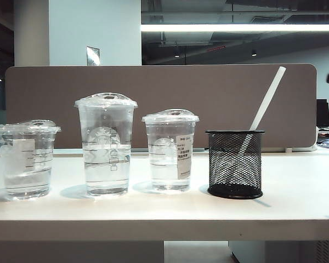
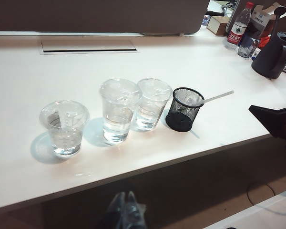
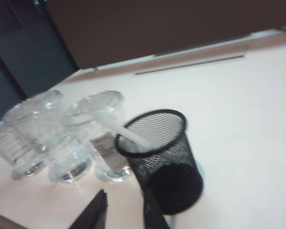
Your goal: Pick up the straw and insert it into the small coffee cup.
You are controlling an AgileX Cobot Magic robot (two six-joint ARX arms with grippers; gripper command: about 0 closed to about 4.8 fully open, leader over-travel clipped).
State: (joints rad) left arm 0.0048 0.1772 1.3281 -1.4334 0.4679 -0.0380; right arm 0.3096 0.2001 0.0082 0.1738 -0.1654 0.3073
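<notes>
White straw (image 1: 263,107) standing in black mesh pen holder (image 1: 234,164), leaning toward one o'clock in the exterior view, upper end rising well above the rim. Holder sitting at the three o'clock end of a row on the pale table (image 1: 296,197). Standing toward nine o'clock from it, in order: mid-height clear cup (image 1: 170,150) bearing a printed sticker, tallest clear cup (image 1: 106,145), and, at the far nine o'clock end, small coffee cup (image 1: 26,159), shortest and widest, wearing a domed lid and white label. All three holding clear liquid.

Right gripper (image 3: 125,214) hovering near the holder, dark fingers (image 3: 96,212) standing apart and gripping nothing.

Left gripper (image 2: 126,212) showing only as a blurred pale shape off the table's front edge, well apart from the cups; fingers shut on nothing.
</notes>
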